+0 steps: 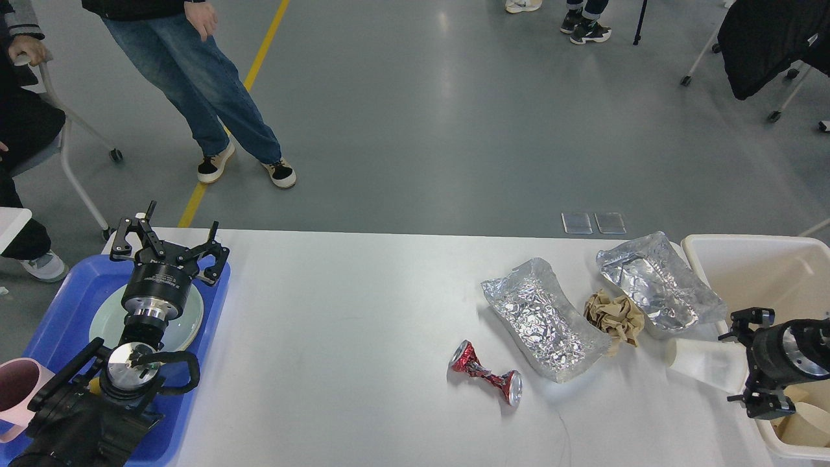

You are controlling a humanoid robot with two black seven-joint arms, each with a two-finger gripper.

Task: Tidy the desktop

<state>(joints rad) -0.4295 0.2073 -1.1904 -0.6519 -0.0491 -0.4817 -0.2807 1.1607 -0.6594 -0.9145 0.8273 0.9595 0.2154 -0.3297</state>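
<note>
Closest to me, my left arm rises over the blue tray [58, 305], its left gripper [170, 240] spread wide and holding nothing, hovering above the plate [188, 327]; a pink mug [16, 389] sits at the tray's near corner. My right gripper [746, 360] has its fingers spread wide over a white cup [703, 363] lying on its side, long axis running left to right, mouth pointing right, right beside the bin [746, 250]. That bin lies just to the gripper's right, so I judge a short carry rightward drops the cup in. On the desktop [337, 337], the litter is all on the right half: crushed can [486, 374], two foil trays [548, 321] [658, 282], crumpled paper [613, 316] between them, all nearer my right arm. Beyond is grey floor [421, 117], a person [201, 84] standing far left, wheeled chairs at the edges
</note>
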